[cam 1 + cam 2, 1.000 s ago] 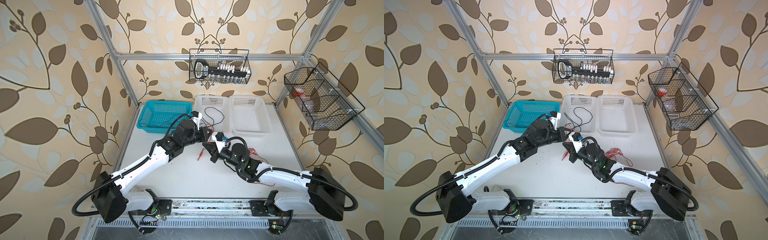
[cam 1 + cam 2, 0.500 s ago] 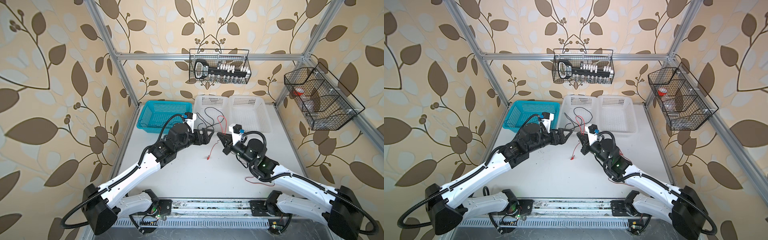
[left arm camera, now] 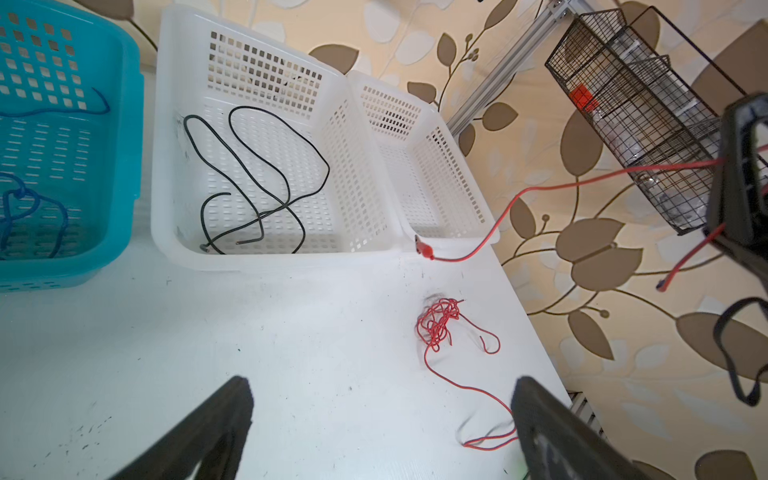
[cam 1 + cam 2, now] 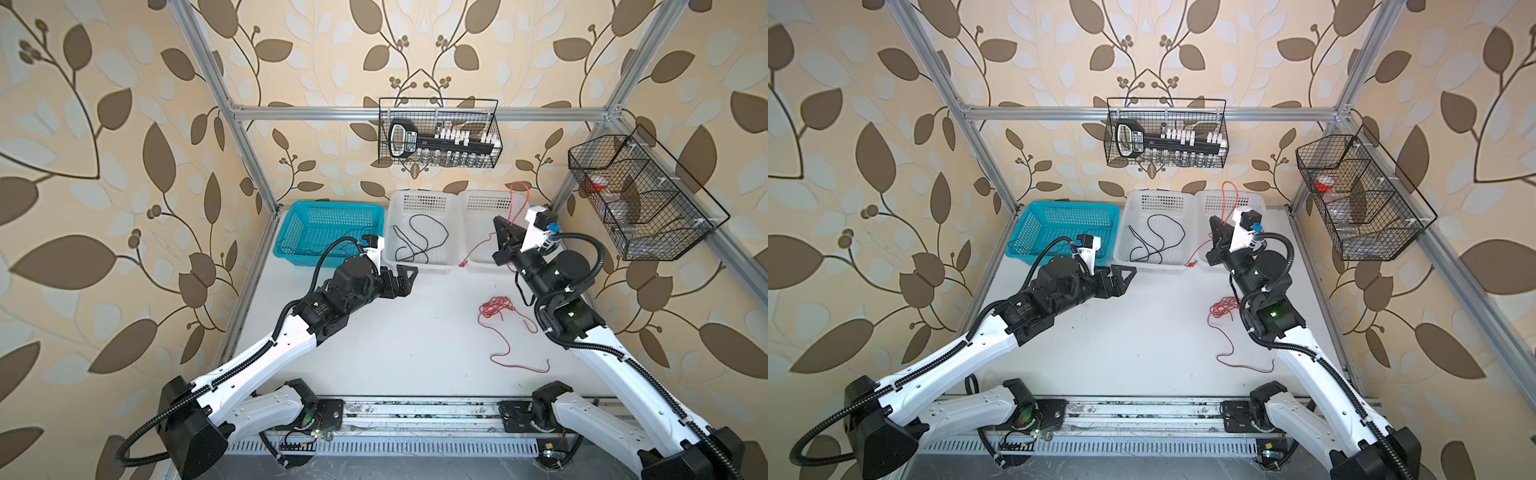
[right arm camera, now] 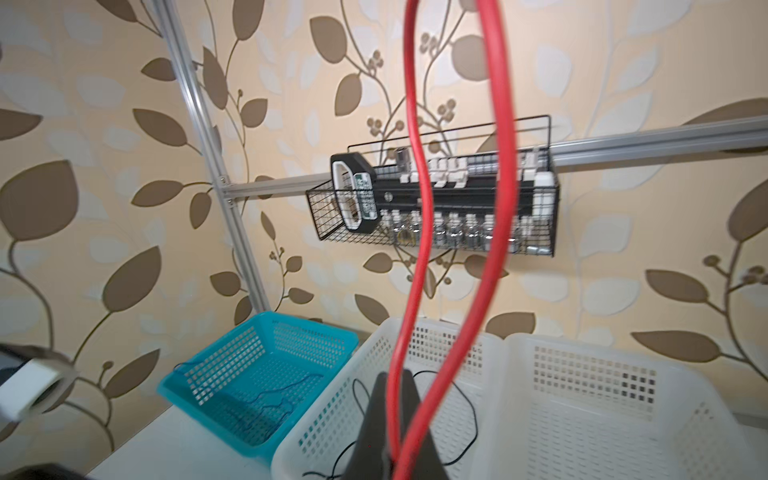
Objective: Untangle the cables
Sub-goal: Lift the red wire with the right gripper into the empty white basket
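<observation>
The right gripper (image 4: 503, 232) pinches one red cable (image 3: 540, 189). Its loop rises above the gripper and its clip end hangs below, toward the wide, empty left gripper (image 4: 405, 277). The red tangle (image 4: 496, 307) lies on the bench (image 4: 415, 353) beneath the right gripper, probably separate.

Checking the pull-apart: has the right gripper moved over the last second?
Yes. The right gripper, shut on the red cable, went from mid-table back and rightward, and is now over the right white basket.
</observation>
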`<state>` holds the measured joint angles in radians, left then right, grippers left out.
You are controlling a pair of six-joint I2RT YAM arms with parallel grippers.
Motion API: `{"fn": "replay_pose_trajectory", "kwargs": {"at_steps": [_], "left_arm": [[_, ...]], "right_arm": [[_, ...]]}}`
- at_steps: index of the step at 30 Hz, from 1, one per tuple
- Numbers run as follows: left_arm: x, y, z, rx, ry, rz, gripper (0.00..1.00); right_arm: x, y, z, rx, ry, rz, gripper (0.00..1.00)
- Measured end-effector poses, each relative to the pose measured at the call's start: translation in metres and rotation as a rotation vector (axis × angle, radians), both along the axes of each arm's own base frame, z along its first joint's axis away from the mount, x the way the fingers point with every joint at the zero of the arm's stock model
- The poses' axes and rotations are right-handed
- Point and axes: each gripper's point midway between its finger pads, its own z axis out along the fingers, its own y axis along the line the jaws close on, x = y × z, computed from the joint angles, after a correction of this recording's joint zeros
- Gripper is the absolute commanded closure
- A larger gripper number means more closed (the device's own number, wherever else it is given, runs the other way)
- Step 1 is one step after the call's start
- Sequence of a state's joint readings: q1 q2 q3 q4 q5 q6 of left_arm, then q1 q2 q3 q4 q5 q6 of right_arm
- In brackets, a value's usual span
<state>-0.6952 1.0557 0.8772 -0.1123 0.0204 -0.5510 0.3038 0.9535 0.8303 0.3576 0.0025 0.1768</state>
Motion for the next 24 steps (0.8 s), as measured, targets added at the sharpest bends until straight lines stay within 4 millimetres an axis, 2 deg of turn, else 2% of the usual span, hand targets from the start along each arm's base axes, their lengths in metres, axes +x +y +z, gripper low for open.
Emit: {"fn": "replay_pose_trajectory", "kwargs": {"at_steps": [4, 9, 14, 19, 24], "left_arm": [[-0.001, 0.001, -0.01, 0.014, 0.017, 0.004, 0.01], [-0.003, 0.003, -0.023, 0.035, 0.046, 0.005, 0.01], [-0.003, 0.004, -0.035, 0.057, 0.072, 0.009, 0.01], [-0.001, 0.002, -0.046, 0.077, 0.096, 0.008, 0.01], [0.0, 0.001, -0.053, 0.091, 0.113, 0.008, 0.01]], "right_arm": [[0.029, -0.032, 0.005, -0.005, 0.01, -0.102, 1.0], [0.078, -0.058, -0.022, -0.024, 0.094, -0.173, 1.0], [0.118, -0.059, -0.063, -0.045, 0.197, -0.168, 1.0], [0.142, -0.057, -0.112, -0.063, 0.303, -0.169, 1.0], [0.163, -0.061, -0.18, -0.08, 0.445, -0.194, 1.0]]}}
